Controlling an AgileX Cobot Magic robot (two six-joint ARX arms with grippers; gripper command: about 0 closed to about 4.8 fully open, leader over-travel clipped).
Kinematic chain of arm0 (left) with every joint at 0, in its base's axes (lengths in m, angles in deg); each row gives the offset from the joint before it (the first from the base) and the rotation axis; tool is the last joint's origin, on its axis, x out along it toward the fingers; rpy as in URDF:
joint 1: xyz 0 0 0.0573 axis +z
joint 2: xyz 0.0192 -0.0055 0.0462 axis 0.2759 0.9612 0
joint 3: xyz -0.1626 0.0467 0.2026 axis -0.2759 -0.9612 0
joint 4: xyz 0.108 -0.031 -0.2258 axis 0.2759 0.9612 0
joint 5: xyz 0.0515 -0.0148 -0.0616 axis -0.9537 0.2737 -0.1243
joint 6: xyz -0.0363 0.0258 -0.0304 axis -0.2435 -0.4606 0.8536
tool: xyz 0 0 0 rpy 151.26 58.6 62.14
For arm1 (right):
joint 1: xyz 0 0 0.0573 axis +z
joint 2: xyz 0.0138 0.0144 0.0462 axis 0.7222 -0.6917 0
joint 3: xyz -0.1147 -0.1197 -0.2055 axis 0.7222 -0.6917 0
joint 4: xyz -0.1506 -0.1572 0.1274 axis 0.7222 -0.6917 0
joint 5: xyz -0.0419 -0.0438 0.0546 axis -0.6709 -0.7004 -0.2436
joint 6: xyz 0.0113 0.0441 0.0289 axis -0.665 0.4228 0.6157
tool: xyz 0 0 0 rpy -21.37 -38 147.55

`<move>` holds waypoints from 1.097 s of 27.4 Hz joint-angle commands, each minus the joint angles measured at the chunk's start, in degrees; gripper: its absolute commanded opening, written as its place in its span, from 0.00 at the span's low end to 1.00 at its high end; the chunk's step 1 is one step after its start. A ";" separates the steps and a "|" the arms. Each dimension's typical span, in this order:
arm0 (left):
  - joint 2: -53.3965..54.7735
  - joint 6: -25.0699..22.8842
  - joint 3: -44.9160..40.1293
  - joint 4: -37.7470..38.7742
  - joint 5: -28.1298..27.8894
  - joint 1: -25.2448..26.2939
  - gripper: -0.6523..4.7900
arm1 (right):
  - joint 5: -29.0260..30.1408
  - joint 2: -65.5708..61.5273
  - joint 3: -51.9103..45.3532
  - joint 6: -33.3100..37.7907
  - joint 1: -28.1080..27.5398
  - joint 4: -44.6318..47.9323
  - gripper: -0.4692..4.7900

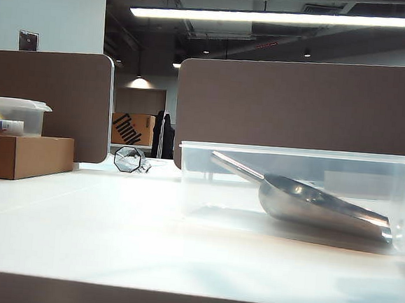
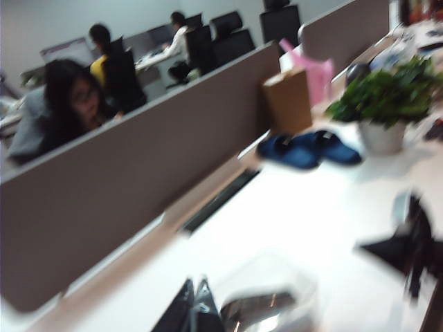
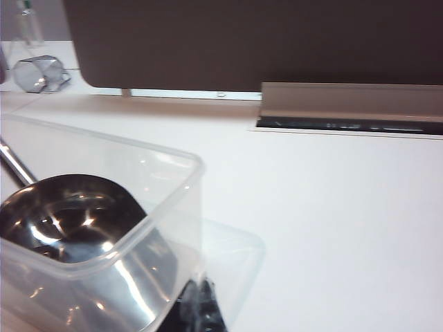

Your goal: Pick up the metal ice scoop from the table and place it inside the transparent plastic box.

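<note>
- The metal ice scoop (image 1: 311,202), polished steel with a deep rounded bowl and thin straight rod handle, lies inside the transparent plastic box (image 1: 193,182), handle propped against one wall.
- The box is clear, rectangular, rimmed and lidless, on the table (image 1: 98,234), a smooth matte white top.
- The right gripper (image 3: 201,308) shows only dark fingertips just beside the box's near corner; its jaws are shut on nothing.
- The left gripper (image 2: 190,311), dark and blurred, is almost closed, the box just beside it.
- Brown partition panels (image 1: 297,103) back the table; ceiling strip lights (image 1: 283,17) glow above.
</note>
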 commanded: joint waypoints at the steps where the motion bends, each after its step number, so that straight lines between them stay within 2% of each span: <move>1: -7.80 4.96 -7.23 -1.11 -1.16 -0.15 0.11 | 0.09 -0.02 0.04 -0.11 -1.53 0.52 0.09; 5: -18.36 8.68 -15.52 -1.29 -0.46 -0.48 0.11 | 0.11 -0.02 0.04 -0.11 -2.10 0.52 0.09; 17: -45.72 8.79 -32.24 0.61 -0.85 -0.44 0.11 | 0.17 -0.04 0.04 -0.11 -5.27 0.52 0.09; 21: -51.01 9.90 -35.82 2.05 -2.62 -0.44 0.11 | 0.15 -0.04 0.04 -0.09 -5.27 0.52 0.09; 23: -50.90 13.97 -36.63 3.52 -2.99 -0.22 0.11 | 0.15 -0.04 0.04 -0.09 -5.22 0.50 0.09; 26: -50.51 15.65 -36.74 6.97 -3.15 -0.13 0.11 | 0.22 -0.04 0.04 -0.11 -5.18 0.52 0.09; 28: -50.51 20.13 -36.76 9.49 -1.64 -0.13 0.11 | -0.02 -0.04 0.04 -0.09 -5.11 0.31 0.09; 30: -50.53 20.98 -36.76 11.72 -0.61 -0.13 0.11 | 0.15 -0.04 0.04 -0.09 -5.18 0.31 0.09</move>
